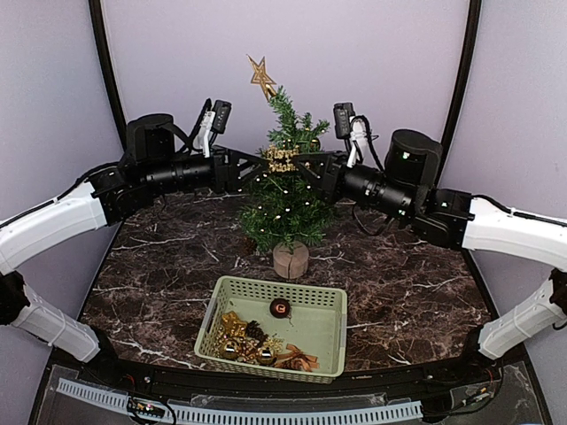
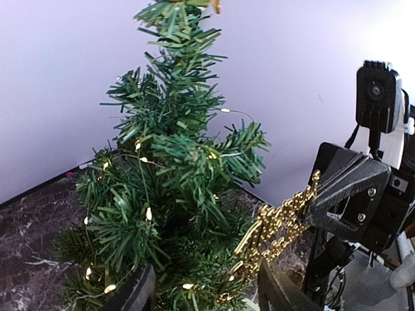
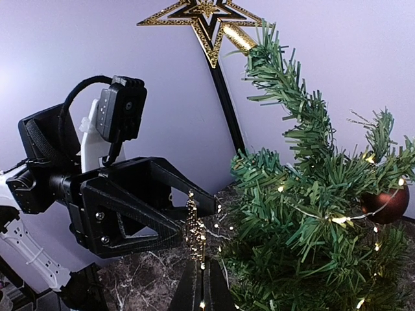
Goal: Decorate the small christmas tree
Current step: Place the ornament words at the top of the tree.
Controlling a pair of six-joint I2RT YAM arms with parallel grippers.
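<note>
The small christmas tree point(image 1: 285, 199) stands mid-table on its wooden base point(image 1: 291, 260), strung with lit fairy lights and topped by a gold star point(image 1: 261, 76). It also carries a dark red ball point(image 3: 384, 204). A gold glitter sign point(image 1: 282, 160) hangs against its upper front. My right gripper point(image 3: 204, 271) is shut on the sign point(image 3: 194, 227), which shows edge-on there. My left gripper point(image 2: 206, 280) is open; its fingers point(image 2: 137, 293) straddle the upper branches, with the sign point(image 2: 279, 227) just inside the right finger. Both grippers point(image 1: 252, 170) point(image 1: 307, 167) meet at the tree from opposite sides.
A pale green basket point(image 1: 330, 341) sits near the front edge. It holds a dark red ball point(image 1: 280, 308), gold ornaments point(image 1: 234, 326), a pine cone point(image 1: 255, 330) and a copper bow point(image 1: 298, 359). Purple walls close in behind and beside the dark marble table point(image 1: 407, 292).
</note>
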